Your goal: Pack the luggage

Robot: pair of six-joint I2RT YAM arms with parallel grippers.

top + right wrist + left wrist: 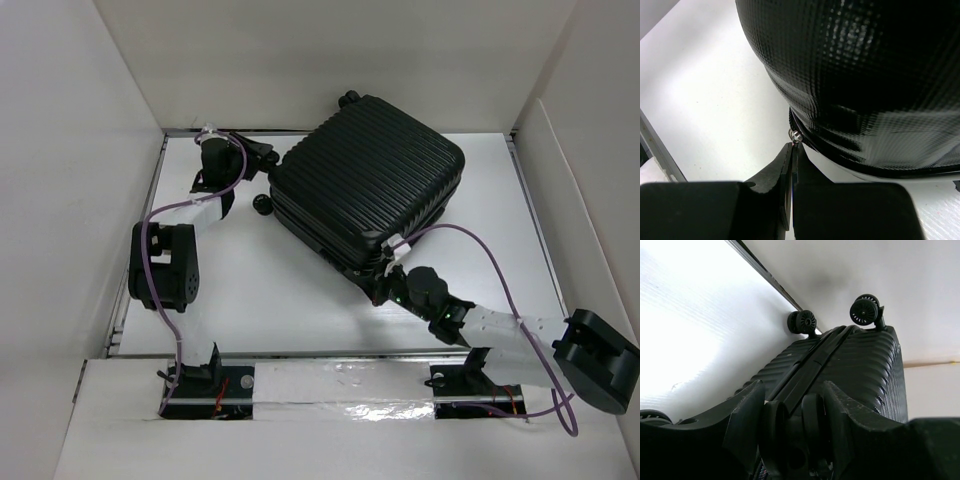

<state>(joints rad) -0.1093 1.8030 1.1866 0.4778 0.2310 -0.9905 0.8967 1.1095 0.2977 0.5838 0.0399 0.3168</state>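
Luggage (370, 190) lies shut on its broad side on the white table (260, 290), toward the far right and turned at an angle, ribbed shell facing up. Its wheeled end points to the far left, and one rounded corner points toward the near edge.

The left gripper (268, 165) reaches in from the far left to that wheeled end. In the left wrist view its fingers (747, 415) stand on either side of a caster wheel (772, 430) at the near corner of the case, lying against both faces of the wheel and holding it between them. Beyond it the closing seam runs away along the luggage (865, 370) to two more wheels, the low far wheel (802, 321) down at the table and the high far wheel (865, 311) up in the air.

The right gripper (385, 285) meets the near corner of the case. From its wrist camera the right gripper (792, 150) has its fingers pinched together (only a hairline shows between them), and a small silver zipper pull (796, 135) sits right at their tips, against the seam under the glossy black shell (865, 75). A purple cable (480, 245) loops above the right arm.
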